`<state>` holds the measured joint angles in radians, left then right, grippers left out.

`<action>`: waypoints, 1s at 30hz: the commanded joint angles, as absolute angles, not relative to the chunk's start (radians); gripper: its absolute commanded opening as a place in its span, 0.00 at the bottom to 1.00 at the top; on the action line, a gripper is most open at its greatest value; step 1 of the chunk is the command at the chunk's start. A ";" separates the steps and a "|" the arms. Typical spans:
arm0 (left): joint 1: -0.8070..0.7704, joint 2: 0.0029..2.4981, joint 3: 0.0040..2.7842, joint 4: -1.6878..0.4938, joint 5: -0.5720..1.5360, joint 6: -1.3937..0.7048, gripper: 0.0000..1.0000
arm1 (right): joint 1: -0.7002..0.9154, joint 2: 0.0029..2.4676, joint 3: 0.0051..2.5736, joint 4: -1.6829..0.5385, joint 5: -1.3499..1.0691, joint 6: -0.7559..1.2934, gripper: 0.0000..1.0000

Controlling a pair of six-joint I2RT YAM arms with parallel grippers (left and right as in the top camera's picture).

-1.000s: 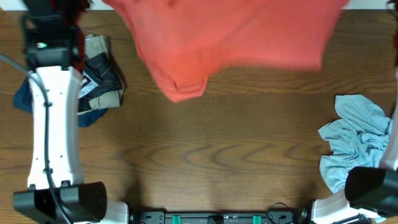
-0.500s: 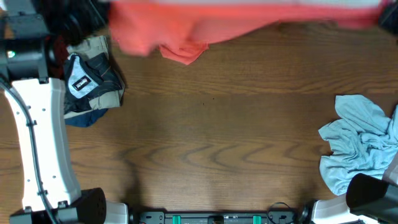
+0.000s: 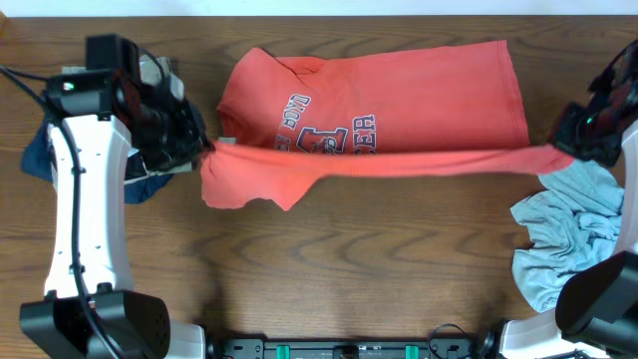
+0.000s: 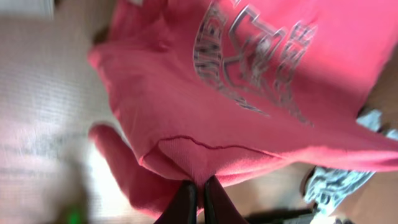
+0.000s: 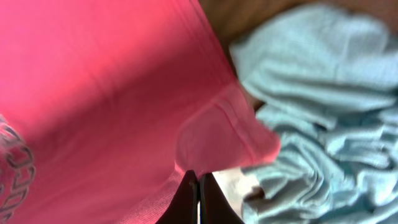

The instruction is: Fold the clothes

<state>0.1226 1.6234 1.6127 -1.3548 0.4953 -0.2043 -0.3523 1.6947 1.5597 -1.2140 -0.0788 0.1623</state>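
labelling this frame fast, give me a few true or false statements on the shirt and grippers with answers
1. The left gripper and right gripper are both shut on the T-shirt. True.
2. The T-shirt's lettering faces down. False: it faces up.
3. A light blue garment lies crumpled at the right side of the table. True.
4. The T-shirt's near edge hangs slack between the grippers. False: it is stretched taut.

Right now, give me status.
Grippers: left gripper and right gripper shut on T-shirt edge. Edge stretched between them, lettering up. Beside right gripper: light-blue garment.
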 commanded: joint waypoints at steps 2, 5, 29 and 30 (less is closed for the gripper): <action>0.131 1.621 1.520 -1.411 0.486 -0.168 0.06 | -0.368 1.689 1.513 -1.274 0.030 0.167 0.01; 0.131 1.621 1.445 -1.470 0.486 -0.134 0.06 | -0.368 1.689 1.480 -1.349 0.108 0.186 0.01; 0.131 1.369 1.187 -1.369 0.354 -0.125 0.06 | -0.383 1.614 1.271 -1.248 0.057 0.210 0.01; 0.131 1.368 1.187 -1.308 0.355 -0.154 0.06 | -0.383 1.614 1.271 -1.202 0.014 0.207 0.01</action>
